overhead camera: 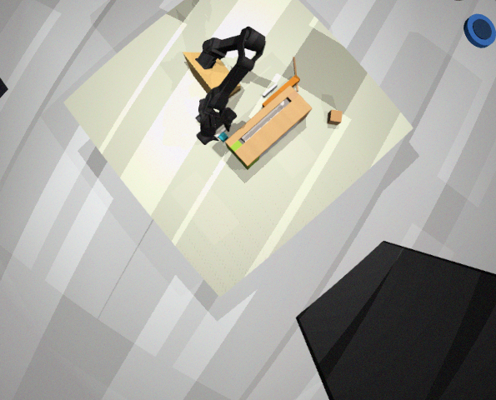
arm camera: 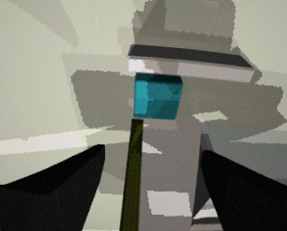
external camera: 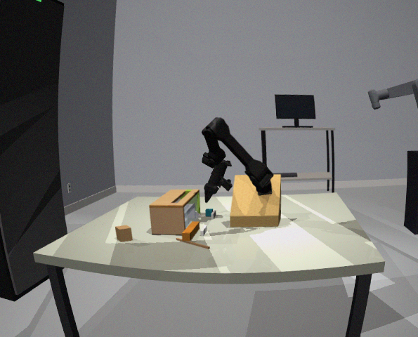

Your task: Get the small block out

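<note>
Teal and small, the block (arm camera: 158, 96) sits on the table (external camera: 310, 239), out of the box (overhead camera: 268, 129). It rests just beside the box's green end (overhead camera: 235, 146), near the corner. It looks about as wide as it is long, so I cannot pick out a long side. In the wrist view one flat face looks at the camera and its edges are a little tilted.

Above it hangs the black gripper (arm camera: 153, 173), pointing down at the table. Its two fingers stand apart, and nothing is between them. The block shows in the gap between the fingers in the wrist view, but farther off, and the fingers do not touch it. In the exterior view the gripper (external camera: 211, 190) is up above the block (external camera: 209, 212), not down around it.

The long box is tan on top with a slot (overhead camera: 265, 120) running along it. Its long side runs from the green end up to the far end, where an orange piece (overhead camera: 280, 91) lies against it. A thin stick (overhead camera: 295, 71) and a small white bit (overhead camera: 269, 89) lie near that far end. A small brown cube (overhead camera: 334, 117) sits on the table well apart from the box. The arm's base stands on a tan stand (external camera: 256, 203).
</note>
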You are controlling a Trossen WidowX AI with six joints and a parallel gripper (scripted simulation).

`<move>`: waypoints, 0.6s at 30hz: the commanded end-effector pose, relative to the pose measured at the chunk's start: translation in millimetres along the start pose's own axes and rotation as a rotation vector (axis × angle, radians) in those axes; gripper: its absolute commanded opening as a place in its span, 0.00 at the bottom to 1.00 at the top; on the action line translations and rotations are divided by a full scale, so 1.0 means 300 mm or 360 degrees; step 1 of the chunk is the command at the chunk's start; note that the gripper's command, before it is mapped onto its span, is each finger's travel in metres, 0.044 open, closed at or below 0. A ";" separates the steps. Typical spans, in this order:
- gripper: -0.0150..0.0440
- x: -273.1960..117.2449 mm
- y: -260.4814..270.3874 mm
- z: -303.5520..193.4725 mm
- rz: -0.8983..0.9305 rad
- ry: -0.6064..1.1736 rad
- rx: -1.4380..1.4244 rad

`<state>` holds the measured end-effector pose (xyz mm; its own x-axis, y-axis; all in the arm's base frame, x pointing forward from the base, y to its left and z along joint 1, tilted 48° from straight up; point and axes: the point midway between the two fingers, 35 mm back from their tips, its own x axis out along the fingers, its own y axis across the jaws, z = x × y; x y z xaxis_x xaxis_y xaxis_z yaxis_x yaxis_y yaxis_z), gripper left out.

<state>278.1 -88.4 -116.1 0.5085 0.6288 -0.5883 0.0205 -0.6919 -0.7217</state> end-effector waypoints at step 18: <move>0.74 0.104 0.001 0.039 -0.0003 0.0001 0.0003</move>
<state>285.8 -71.8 -133.8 0.5146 0.6229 -0.5893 0.0284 -0.6993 -0.7143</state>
